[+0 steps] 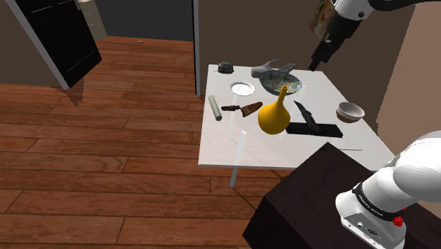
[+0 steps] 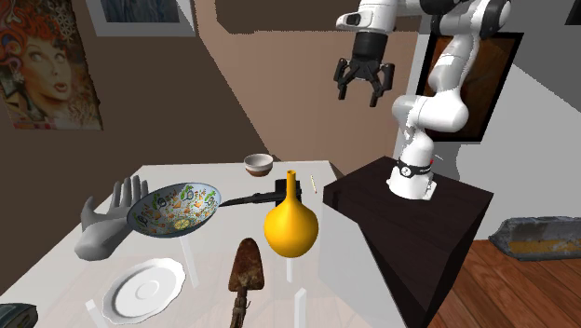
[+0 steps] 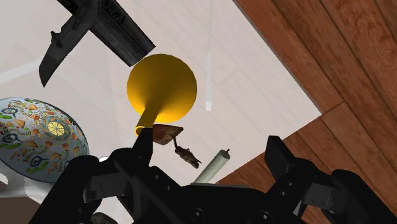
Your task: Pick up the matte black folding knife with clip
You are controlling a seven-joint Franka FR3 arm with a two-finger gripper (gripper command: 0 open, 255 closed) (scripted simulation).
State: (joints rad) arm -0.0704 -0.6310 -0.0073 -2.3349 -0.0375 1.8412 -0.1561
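The matte black folding knife (image 1: 312, 124) lies open on the white table (image 1: 233, 145), between the yellow gourd vase (image 1: 274, 113) and a small brown-and-white bowl (image 1: 350, 111). In the second exterior view the knife (image 2: 249, 198) shows behind the vase (image 2: 290, 224). My black gripper (image 1: 316, 60) hangs high above the table's far side, open and holding nothing (image 2: 363, 86). In the wrist view the knife (image 3: 95, 28) lies far beyond my fingertips (image 3: 143, 147), on the other side of the vase (image 3: 162, 89).
A patterned bowl (image 1: 280, 85), grey hand sculpture (image 1: 272, 68), white plate (image 1: 242, 88), rusty trowel (image 1: 244, 109), white cylinder (image 1: 214, 107) and a small dark object (image 1: 225, 67) share the table. A thin stick (image 1: 351, 149) lies by its near edge. The dark stand (image 1: 318, 201) adjoins it.
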